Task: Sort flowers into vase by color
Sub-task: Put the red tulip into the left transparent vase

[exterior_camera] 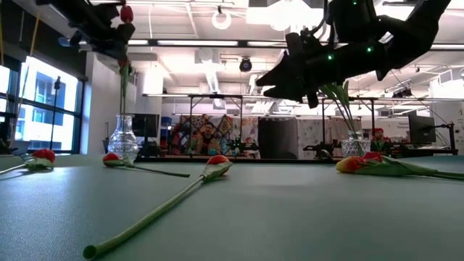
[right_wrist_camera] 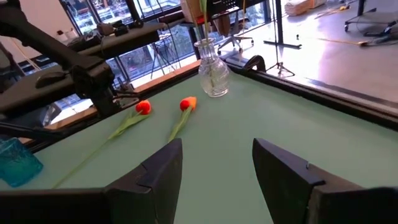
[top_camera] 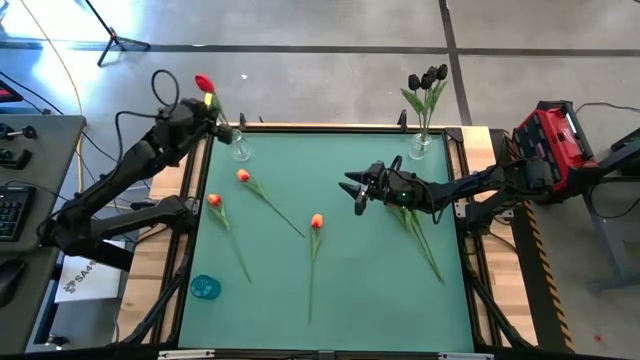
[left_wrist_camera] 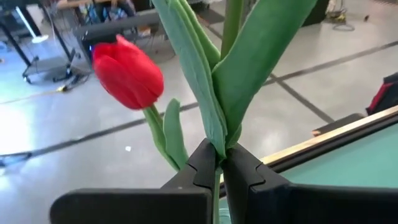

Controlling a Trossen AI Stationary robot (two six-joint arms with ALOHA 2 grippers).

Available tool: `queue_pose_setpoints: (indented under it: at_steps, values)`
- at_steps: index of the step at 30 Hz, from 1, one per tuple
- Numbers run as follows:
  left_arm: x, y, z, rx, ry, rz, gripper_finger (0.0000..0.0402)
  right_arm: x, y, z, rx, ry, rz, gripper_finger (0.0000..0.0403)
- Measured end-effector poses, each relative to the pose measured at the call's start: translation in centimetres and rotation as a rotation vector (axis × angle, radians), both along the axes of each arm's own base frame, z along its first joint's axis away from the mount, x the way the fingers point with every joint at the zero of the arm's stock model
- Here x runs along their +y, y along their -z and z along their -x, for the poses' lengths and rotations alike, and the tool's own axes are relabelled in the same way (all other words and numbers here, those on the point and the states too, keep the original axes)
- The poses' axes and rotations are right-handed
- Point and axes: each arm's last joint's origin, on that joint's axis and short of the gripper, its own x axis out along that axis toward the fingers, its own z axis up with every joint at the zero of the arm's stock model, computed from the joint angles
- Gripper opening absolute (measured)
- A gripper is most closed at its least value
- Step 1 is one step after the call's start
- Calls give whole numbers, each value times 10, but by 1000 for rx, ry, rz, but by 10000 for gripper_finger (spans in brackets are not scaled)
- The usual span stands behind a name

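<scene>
Left gripper (top_camera: 207, 112) clenched on red tulip (top_camera: 204, 83) stem, upper left of the high view, above a glass vase (top_camera: 241, 150). Right gripper (top_camera: 352, 190) released, hovering at centre right of green table (top_camera: 380, 280).

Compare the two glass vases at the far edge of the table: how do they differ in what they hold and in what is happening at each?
The left vase has a red tulip held over it by the shut left hand; the right vase stands alone, with no hand at it. The right vase carries dark tulips; the left vase's flower is red. Both are clear glass, upright, at the table's far edge.
</scene>
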Motion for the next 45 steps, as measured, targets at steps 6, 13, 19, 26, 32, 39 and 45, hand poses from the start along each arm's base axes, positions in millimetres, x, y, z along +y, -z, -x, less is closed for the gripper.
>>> queue_pose_setpoints:
  at_steps: [6,13,19,26,32,39,45]
  values:
    - [17,9,-8,-21,-20,63,1,1,2,0,11,-33,-26,185]
    - [32,20,-8,-33,-90,129,33,1,8,1,70,-30,-57,185]
    - [34,23,-11,-23,-35,155,90,1,9,2,76,-25,-78,185]
    - [31,19,-11,-25,57,147,155,1,10,2,79,-23,-86,185]
    - [16,6,-3,-58,120,80,165,5,17,5,170,-116,-154,185]
    - [-24,-18,13,-84,255,-98,165,10,9,27,317,-178,-255,185]
    - [-51,-13,20,-129,386,-139,165,16,4,49,437,-141,-363,185]
